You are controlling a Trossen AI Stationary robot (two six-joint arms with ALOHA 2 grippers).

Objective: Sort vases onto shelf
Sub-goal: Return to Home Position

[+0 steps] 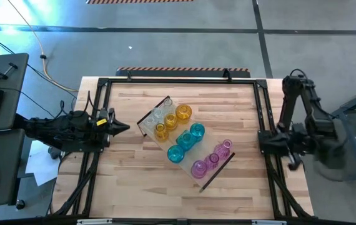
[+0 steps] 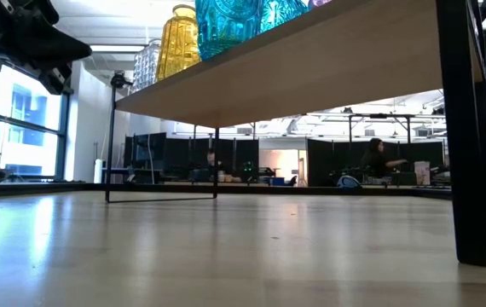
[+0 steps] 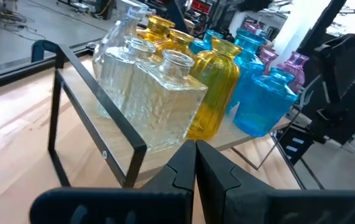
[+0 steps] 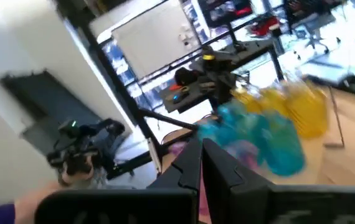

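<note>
**High view.** Centre of the tabletop (image 1: 134, 181): shelf (image 1: 150, 128), set diagonally. Standing on the shelf in colour groups, end to end: clear vases (image 1: 159, 114), amber vases (image 1: 173, 122), teal vases (image 1: 187, 140), pink vases (image 1: 210, 161). No vase seen off the shelf. Near the clear-vase end of the shelf, not touching it: left gripper (image 1: 126, 128), tips together. Well apart from the pink end of the shelf: right arm (image 1: 303, 119), folded.

**Low view.** Shelf seen from beneath, with teal, amber and clear vases upright on top. Nothing under the shelf.

**Left wrist view.** Jaws pressed together, holding nothing. Clear vases just beyond, on the near end of the shelf.

**Right wrist view.** Jaws of the right gripper (image 4: 201, 158) closed on each other, empty. Vases on the shelf blurred.

**Progress.** Sorting judged complete. Outstanding, by judgement: parking of the arms only.
</note>
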